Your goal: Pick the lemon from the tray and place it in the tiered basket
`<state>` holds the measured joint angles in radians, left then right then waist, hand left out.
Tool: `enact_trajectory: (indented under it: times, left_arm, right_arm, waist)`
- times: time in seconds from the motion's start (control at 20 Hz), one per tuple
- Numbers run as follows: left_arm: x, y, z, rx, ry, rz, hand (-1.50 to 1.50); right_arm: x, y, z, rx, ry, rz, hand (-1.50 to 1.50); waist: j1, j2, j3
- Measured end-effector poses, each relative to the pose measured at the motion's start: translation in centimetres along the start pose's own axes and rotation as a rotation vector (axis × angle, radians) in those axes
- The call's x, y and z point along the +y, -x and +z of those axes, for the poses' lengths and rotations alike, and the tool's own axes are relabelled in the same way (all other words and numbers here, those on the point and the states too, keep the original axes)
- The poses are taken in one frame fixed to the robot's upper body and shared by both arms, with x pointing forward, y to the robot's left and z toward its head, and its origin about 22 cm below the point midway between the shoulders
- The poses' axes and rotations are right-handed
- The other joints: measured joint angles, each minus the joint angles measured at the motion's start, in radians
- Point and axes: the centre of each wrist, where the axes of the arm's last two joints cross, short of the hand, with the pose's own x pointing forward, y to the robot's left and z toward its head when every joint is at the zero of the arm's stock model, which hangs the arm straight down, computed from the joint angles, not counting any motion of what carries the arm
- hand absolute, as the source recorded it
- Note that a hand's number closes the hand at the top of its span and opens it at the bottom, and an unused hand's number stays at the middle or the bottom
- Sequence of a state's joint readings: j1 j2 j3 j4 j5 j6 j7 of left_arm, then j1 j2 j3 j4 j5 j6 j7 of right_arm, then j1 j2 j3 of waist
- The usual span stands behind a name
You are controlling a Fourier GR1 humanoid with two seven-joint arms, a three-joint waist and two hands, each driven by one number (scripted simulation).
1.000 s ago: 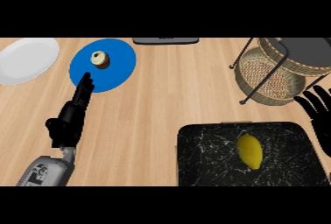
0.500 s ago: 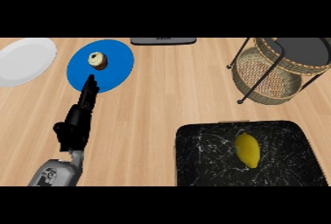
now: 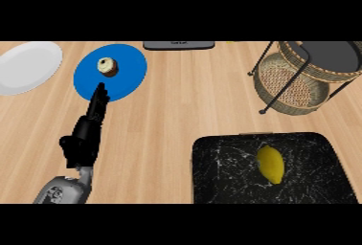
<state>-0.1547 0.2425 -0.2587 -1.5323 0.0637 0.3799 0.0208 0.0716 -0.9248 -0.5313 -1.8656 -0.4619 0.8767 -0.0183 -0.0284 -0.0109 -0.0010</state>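
A yellow lemon [image 3: 271, 163] lies on the black marbled tray [image 3: 219, 167] at the lower right. The tiered basket [image 3: 304, 76], wicker with a black wire frame and a dark top shelf, stands at the upper right. My left hand [image 3: 86, 131] shows at the left, open with fingers straight, pointing up toward the blue plate. It is far from the lemon. My right hand does not show in the head view.
A blue plate [image 3: 127, 72] carries a small cupcake [image 3: 107, 66] at the upper left. A white plate [image 3: 25, 67] lies beside it at the left edge. A dark grey flat object [image 3: 178, 45] sits at the top centre of the wooden counter.
My right hand, seen at the right edge a second ago, has left the view. My left hand has shifted slightly down and to the right.
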Motion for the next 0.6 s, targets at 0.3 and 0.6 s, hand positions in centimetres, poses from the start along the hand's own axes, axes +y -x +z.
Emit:
enact_trajectory:
  times: [0.3,0.6]
  left_arm:
    - [-0.4,-0.4,-0.5,-0.011,0.009,0.000,0.00]
    - [-0.5,-0.8,0.3,-0.014,0.027,0.004,0.00]
  right_arm:
    - [3.7,-4.0,-2.0,0.107,-0.067,0.194,-1.50]
    - [6.9,-6.2,-3.7,0.171,-0.105,0.256,-1.50]
  waist:
    - [0.013,0.006,0.000]
    - [0.026,0.009,0.000]
